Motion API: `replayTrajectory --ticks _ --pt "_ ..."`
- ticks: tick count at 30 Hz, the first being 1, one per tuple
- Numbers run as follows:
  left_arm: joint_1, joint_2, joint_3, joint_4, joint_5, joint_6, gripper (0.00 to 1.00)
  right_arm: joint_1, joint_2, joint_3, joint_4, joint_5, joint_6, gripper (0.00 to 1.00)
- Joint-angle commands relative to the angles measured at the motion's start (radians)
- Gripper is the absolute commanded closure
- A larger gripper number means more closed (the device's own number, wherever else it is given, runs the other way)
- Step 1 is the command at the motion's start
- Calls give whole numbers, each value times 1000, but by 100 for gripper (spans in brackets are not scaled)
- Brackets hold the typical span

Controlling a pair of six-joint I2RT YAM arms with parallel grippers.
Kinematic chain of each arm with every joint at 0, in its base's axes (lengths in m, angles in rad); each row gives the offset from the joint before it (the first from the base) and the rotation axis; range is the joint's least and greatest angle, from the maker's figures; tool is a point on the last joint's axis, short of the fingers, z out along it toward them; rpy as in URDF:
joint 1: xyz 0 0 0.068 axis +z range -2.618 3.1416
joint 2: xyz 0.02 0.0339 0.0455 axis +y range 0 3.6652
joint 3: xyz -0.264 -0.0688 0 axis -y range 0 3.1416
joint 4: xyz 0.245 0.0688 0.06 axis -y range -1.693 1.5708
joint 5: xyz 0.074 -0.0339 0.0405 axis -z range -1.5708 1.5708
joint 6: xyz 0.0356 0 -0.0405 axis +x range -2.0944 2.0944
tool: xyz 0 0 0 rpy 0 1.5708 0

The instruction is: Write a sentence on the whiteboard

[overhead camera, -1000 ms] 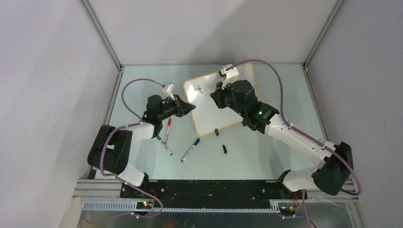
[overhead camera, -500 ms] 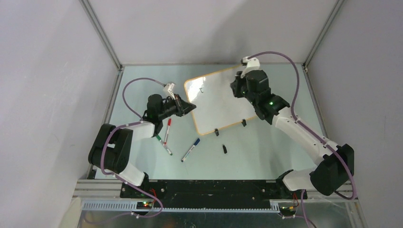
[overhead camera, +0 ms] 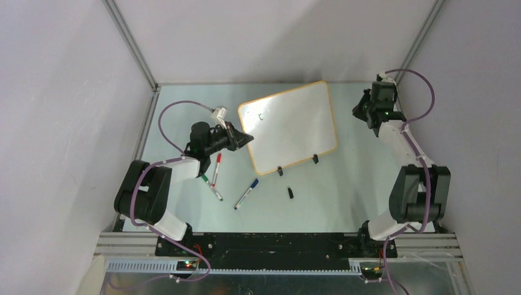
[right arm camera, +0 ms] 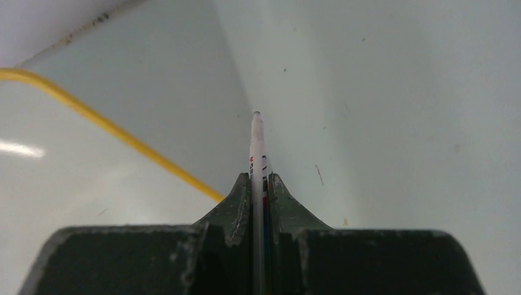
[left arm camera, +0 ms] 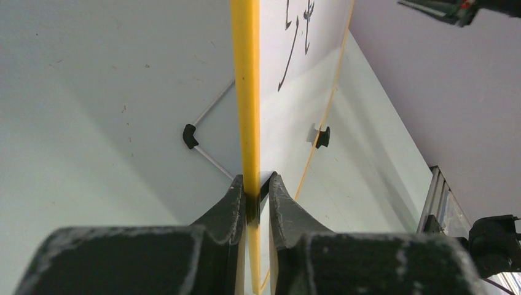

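Note:
The whiteboard, white with an orange-yellow rim, lies tilted in the middle of the table. A few small black strokes of the sentence sit near its upper left; the left wrist view shows them larger. My left gripper is shut on the board's left edge, and the rim runs between its fingers. My right gripper is off the board's right side, shut on a white marker with its tip pointing at bare table. The board's rim shows to the left of it.
A red marker, a green-capped marker and a blue marker lie left of and below the board. A black cap lies in front of it. Two black clip feet sit on its near edge.
My right arm has swung right with the marker, from over the board to beyond its right edge. The left gripper and board have not moved.

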State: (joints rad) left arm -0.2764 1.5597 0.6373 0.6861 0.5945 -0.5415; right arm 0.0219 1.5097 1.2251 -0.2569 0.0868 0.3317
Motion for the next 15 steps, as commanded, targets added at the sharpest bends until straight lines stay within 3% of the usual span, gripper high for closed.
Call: replayTrajectory --ticks 1,5,9,15 --pt "-11 23 -1 -92 -65 84 100 -70 132 58 3 -277 42 100" --pt "-12 35 9 -95 -60 80 100 -85 271 123 -63 -501 27 100" --pt "-12 34 17 -117 -58 93 100 -73 315 128 -111 -603 9 100" --pt "-13 34 29 -150 -61 123 100 -46 228 35 -121 -593 -6 100"
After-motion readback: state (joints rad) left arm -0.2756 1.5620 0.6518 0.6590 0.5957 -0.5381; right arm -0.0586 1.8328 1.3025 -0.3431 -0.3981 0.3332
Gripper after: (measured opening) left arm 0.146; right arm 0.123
